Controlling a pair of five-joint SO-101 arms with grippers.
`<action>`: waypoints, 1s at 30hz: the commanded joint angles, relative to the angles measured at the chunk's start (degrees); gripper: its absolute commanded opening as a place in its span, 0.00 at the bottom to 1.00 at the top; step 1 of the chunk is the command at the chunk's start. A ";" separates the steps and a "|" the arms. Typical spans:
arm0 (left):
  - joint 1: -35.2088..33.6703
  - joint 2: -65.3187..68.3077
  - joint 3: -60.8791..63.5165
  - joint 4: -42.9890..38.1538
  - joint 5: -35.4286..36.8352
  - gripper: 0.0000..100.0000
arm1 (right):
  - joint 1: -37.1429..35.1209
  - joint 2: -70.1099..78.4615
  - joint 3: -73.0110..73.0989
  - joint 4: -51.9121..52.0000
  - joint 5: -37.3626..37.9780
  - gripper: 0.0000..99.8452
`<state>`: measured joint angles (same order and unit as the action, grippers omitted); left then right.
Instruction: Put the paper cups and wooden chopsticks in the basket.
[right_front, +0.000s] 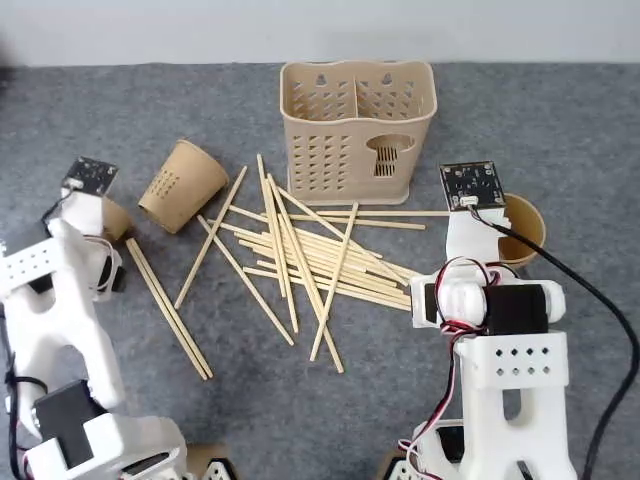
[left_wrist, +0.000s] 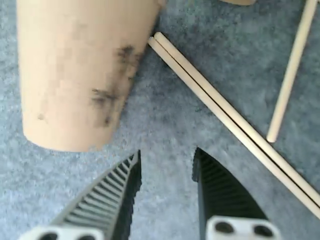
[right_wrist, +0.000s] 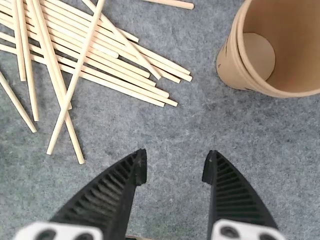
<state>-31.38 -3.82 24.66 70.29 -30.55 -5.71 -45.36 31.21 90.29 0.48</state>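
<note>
Many wooden chopsticks (right_front: 310, 255) lie criss-crossed on the grey mat in front of the beige slotted basket (right_front: 355, 130). One paper cup (right_front: 183, 185) lies on its side left of the pile. A second cup (left_wrist: 80, 70) lies on its side just ahead of my left gripper (left_wrist: 166, 157), which is open and holds nothing; a pair of chopsticks (left_wrist: 225, 107) runs beside it. A third cup (right_wrist: 272, 47) stands upright near the basket's right side. My right gripper (right_wrist: 175, 160) is open over bare mat between that cup and the chopstick pile (right_wrist: 100, 55).
The basket has two compartments and stands at the back centre. A separate chopstick pair (right_front: 168, 308) lies at the left by the left arm (right_front: 60, 290). A black cable (right_front: 600, 300) trails along the right side. Bare mat lies toward the front.
</note>
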 joint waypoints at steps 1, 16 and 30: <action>1.41 -0.53 -8.31 8.26 -0.35 0.17 | 0.04 -1.63 -0.18 -1.01 -0.62 0.20; 1.58 3.43 -26.24 -4.84 17.05 0.23 | -0.40 -1.27 -0.18 -1.01 -0.62 0.20; -2.73 30.42 -50.33 -5.89 21.80 0.28 | -0.40 -1.27 3.52 -4.79 -0.53 0.20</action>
<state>-32.18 25.10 -16.57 65.80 -11.03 -5.80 -45.36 34.20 88.35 0.48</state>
